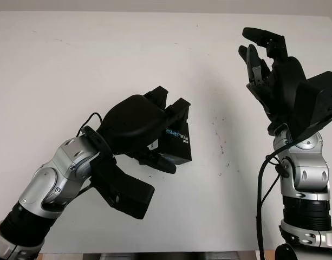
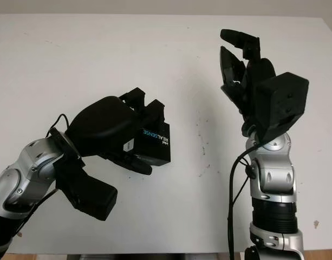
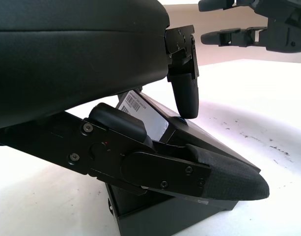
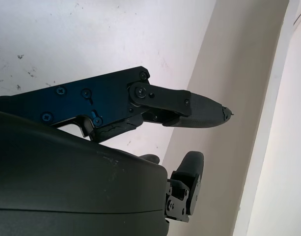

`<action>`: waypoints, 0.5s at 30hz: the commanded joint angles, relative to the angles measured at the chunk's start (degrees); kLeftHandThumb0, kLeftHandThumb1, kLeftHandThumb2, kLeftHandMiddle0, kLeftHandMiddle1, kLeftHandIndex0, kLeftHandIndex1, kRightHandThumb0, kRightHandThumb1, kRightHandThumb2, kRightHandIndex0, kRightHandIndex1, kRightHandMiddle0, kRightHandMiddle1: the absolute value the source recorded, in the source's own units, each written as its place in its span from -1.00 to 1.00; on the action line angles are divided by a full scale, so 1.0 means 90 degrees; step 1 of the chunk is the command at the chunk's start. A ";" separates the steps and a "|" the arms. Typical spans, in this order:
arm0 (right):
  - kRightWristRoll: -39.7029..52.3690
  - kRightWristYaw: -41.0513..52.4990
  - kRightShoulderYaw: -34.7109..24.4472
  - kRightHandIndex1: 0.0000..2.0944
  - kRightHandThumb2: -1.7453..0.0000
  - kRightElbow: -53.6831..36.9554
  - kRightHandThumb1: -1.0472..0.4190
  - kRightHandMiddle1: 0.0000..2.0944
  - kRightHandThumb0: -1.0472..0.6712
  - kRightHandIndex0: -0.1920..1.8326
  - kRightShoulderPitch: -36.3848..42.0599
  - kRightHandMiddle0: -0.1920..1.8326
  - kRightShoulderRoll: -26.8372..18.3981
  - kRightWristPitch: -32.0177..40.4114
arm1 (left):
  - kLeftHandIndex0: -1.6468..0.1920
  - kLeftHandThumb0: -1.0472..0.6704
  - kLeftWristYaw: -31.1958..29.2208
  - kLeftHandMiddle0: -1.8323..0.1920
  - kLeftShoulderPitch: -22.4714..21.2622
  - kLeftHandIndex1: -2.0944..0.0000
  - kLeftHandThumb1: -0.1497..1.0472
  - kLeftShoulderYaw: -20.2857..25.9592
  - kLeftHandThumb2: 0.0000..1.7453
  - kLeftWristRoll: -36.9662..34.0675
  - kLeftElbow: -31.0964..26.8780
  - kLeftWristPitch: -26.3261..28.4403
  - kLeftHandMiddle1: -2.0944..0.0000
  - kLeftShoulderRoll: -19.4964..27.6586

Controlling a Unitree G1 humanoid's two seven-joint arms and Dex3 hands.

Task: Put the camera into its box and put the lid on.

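Gripping black box (image 1: 175, 142): left hand (image 1: 141, 127) above table (image 1: 73, 65); right hand (image 1: 271, 70) raised, open

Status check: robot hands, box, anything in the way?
Left robot hand shut on black RealSense box, at the white table. Right robot hand open, raised to the right. Nothing near the box.

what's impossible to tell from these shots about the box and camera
- Box: in both eye views the left hand covers most of it, so lid on or off is unclear.
- Contents: hidden in the left wrist view by fingers.
- Right hand, open, raised over the table, hides nothing of the box.
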 commanded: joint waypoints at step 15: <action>0.0058 0.0125 -0.0060 -0.67 0.34 -0.0168 -1.00 -0.01 -0.47 -0.70 0.0170 -1.00 -0.0057 -0.0068 | 0.71 0.06 0.0859 0.83 0.0321 -0.38 1.00 0.0586 -0.77 0.0036 0.0438 -0.0237 -1.00 0.0330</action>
